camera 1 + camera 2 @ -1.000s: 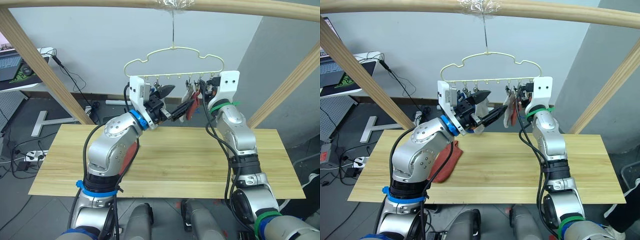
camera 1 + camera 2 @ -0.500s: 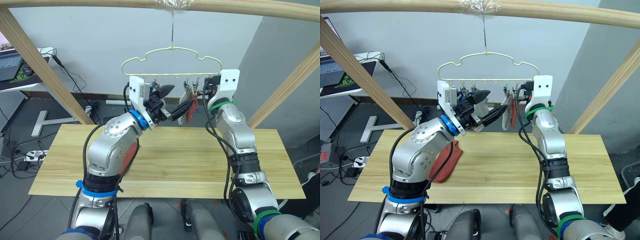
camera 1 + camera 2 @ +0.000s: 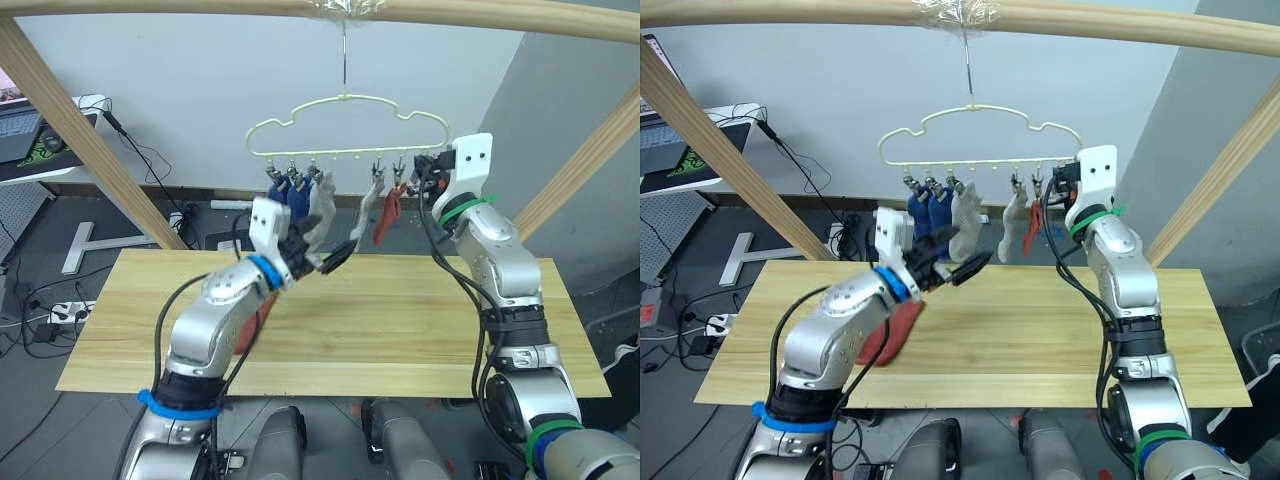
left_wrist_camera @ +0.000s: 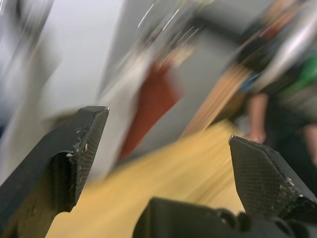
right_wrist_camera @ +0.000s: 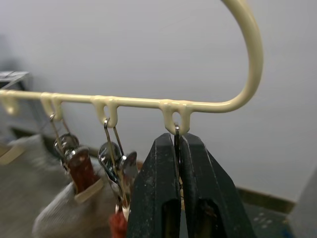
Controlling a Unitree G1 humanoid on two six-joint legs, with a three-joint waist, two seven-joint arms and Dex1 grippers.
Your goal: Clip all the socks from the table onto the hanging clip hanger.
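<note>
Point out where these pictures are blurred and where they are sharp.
Left wrist view: heavy smear behind the open left gripper; a rust-red sock is only a streak. Right wrist view: sharp clip hanger, soft background. Left eye view: the left arm slightly smeared.

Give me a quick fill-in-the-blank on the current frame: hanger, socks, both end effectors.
1. The clip hanger carries ___ socks.
2. One rust-red sock lies on the ___.
3. The right end effector is shut on the hanger's end ___.
4. The left end effector is ___ and holds nothing.

Missing: five; table; clip; open
</note>
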